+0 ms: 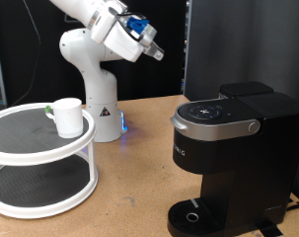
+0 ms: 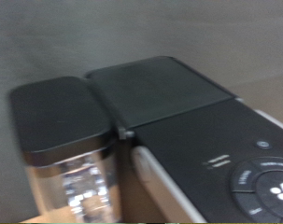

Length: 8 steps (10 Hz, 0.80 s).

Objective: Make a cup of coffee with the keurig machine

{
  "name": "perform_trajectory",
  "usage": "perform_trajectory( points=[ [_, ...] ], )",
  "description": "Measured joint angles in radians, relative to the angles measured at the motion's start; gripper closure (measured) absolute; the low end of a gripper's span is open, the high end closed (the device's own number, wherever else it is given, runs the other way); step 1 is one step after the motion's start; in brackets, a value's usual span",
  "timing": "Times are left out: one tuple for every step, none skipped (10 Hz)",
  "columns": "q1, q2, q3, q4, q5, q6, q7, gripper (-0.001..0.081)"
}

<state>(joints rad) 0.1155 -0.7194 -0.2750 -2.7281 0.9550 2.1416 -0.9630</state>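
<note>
The white cup (image 1: 67, 116) stands upright on the top tier of a round white shelf (image 1: 40, 158) at the exterior view's left. The black keurig machine (image 1: 233, 148) stands at the exterior view's right, its silver-trimmed lid (image 1: 216, 116) shut, its round drip tray (image 1: 195, 214) bare. My gripper (image 1: 156, 51) hangs in the air high above the table, up and to the left of the machine's lid, far from the cup. Nothing shows between its fingers in the exterior view. The wrist view shows only the machine's top (image 2: 169, 93) and its water tank (image 2: 71, 177), no fingers.
The white robot base (image 1: 95, 99) stands behind the shelf with a blue light at its foot. A dark screen (image 1: 248, 44) stands behind the machine. The table is brown wood (image 1: 129, 188). The shelf has a lower tier too.
</note>
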Motion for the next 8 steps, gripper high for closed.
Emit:
perform_trajectory(
  points=[
    [-0.013,-0.023,-0.044,-0.002,-0.044,-0.081,-0.015,0.0799],
    [-0.029,-0.042,-0.086,0.000,-0.088,-0.162,-0.021,0.0799],
    [-0.050,-0.061,-0.117,0.000,-0.131,-0.217,-0.017,0.0799],
    [-0.073,-0.082,-0.123,-0.002,-0.150,-0.249,-0.014,0.0799],
    [-0.072,-0.080,-0.122,-0.003,-0.149,-0.248,-0.014,0.0799],
    [-0.072,-0.078,-0.125,-0.004,-0.149,-0.251,-0.014,0.0799],
    [-0.075,-0.079,-0.134,-0.008,-0.143,-0.247,-0.016,0.0799],
    [-0.084,-0.086,-0.149,-0.013,-0.144,-0.252,-0.024,0.0799]
  ],
)
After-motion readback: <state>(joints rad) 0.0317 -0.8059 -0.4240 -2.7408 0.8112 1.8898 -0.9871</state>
